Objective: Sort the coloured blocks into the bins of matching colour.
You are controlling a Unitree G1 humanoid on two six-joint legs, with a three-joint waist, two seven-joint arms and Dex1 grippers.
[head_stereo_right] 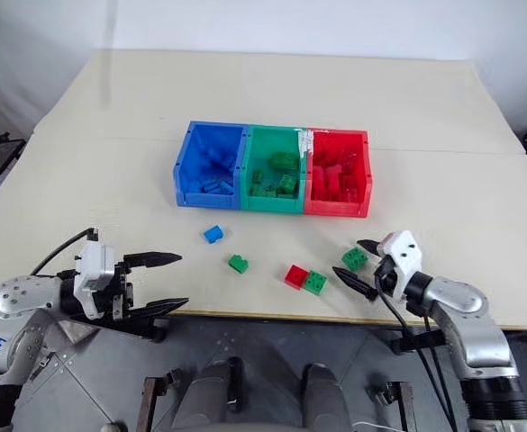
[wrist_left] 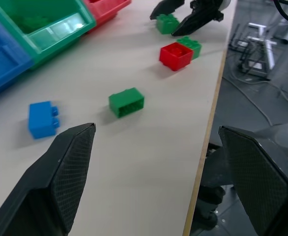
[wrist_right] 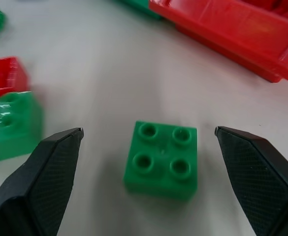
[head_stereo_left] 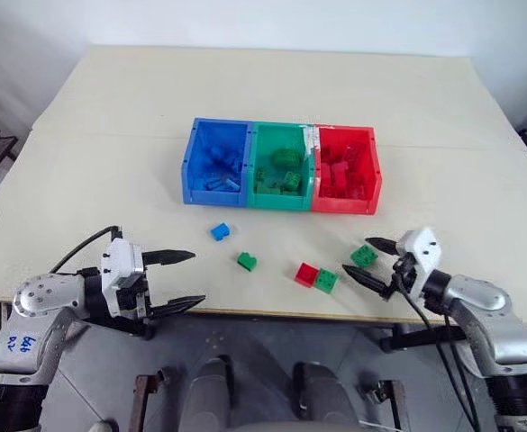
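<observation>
**Right gripper lined up on a green block, nothing held yet**

Nearest the head camera: the two grippers at the table's (head_stereo_left: 56, 180) front edge. Left gripper (head_stereo_left: 184, 280) hangs just off the edge, fingers spread, empty, pointing roughly level in towards the table's middle. Blue block (head_stereo_left: 220, 231) and a green block (head_stereo_left: 247, 261) lie ahead of it, apart from it.

Right gripper (wrist_right: 148, 135) is the active one. Fingers spread wide with a green block (wrist_right: 162, 159) sitting between them, studs up, no contact on either side. Forearm comes in low from the right front corner, gripper angled inward and slightly down, tips close to the tabletop. My read: this is a pre-grasp straddle, and closing should pinch the block on its flat sides.

Just beside it towards the middle: a red block (head_stereo_left: 306, 274) and another green block (head_stereo_left: 326, 281), touching each other. That pair looks close enough to be nudged if the inner finger swings wide.

Bins sit mid-table, joined in a row: blue bin (head_stereo_left: 191, 162) on the left, green bin (head_stereo_left: 254, 166) centre, red bin (head_stereo_left: 376, 171) right. Each already has matching blocks inside. Five blocks left loose on the table by my count: one blue, one red, three green. So the sort looks mostly done.

Green bin is up and to the left of the right gripper, with the red bin's corner nearer. After the pinch, the carry has to clear the red bin's front wall.
</observation>
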